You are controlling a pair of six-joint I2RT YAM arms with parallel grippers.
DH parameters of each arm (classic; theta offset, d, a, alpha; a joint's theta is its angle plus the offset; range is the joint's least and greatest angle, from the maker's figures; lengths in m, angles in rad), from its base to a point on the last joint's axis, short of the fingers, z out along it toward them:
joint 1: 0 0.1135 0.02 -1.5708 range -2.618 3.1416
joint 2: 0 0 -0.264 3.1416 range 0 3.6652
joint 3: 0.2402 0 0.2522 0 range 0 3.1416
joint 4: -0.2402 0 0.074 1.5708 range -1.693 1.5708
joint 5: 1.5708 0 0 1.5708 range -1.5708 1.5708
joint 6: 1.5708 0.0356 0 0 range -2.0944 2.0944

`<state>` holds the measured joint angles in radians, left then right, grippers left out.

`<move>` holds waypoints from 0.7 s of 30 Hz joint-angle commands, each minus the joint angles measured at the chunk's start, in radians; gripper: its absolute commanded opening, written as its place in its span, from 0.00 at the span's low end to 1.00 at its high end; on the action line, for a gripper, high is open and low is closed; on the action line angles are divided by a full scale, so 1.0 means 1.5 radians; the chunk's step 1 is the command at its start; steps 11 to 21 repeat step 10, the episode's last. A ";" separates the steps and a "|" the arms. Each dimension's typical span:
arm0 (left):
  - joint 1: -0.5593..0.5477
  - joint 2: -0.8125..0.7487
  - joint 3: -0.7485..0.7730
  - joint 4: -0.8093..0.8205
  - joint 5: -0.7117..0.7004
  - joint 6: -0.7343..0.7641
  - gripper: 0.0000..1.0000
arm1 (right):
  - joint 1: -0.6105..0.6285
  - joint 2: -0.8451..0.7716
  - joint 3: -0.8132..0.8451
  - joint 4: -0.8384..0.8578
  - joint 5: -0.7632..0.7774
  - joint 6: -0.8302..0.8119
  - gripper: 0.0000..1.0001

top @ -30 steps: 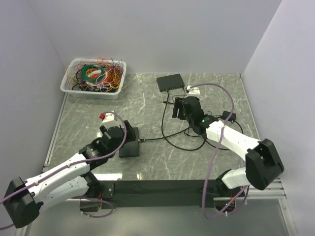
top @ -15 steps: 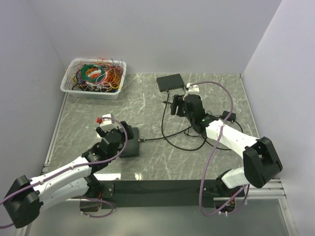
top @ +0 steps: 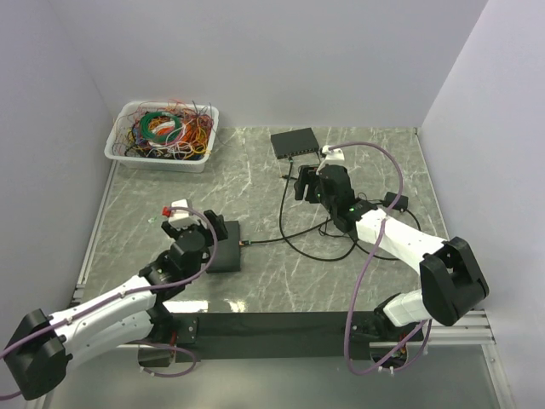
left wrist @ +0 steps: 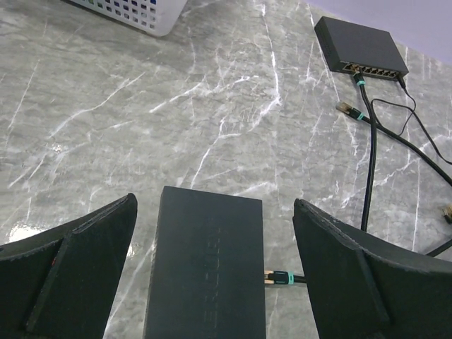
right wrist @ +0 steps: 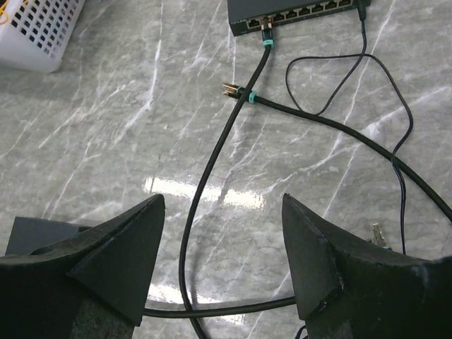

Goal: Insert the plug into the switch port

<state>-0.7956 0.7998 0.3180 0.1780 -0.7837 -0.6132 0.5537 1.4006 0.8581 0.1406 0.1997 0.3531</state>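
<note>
Cables (right wrist: 212, 159) loop beside the loose plug (right wrist: 229, 89), just short of the switch (right wrist: 296, 8).

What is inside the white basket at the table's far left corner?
A tangle of coloured wires fills the white basket. Whatever lies beneath the tangle, including the basket's floor, is covered.

Left arm (top: 102, 311) and right arm (top: 404, 243) — white shells, black joints, black jaws, mauve cable (top: 375, 152) along each.

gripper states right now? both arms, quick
Left gripper: open, holding nothing.
Right gripper: open, holding nothing.
</note>
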 commanded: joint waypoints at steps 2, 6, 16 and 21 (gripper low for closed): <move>-0.002 -0.020 -0.007 0.034 -0.018 0.020 0.98 | -0.002 -0.018 -0.002 0.029 0.003 -0.007 0.74; -0.002 -0.026 -0.008 0.029 -0.025 0.022 0.98 | -0.002 -0.023 -0.006 0.039 -0.008 -0.013 0.72; -0.002 -0.034 -0.007 0.023 -0.041 0.013 0.98 | 0.000 -0.028 -0.009 0.044 -0.001 -0.014 0.70; -0.002 -0.034 -0.007 0.023 -0.041 0.013 0.98 | 0.000 -0.028 -0.009 0.044 -0.001 -0.014 0.70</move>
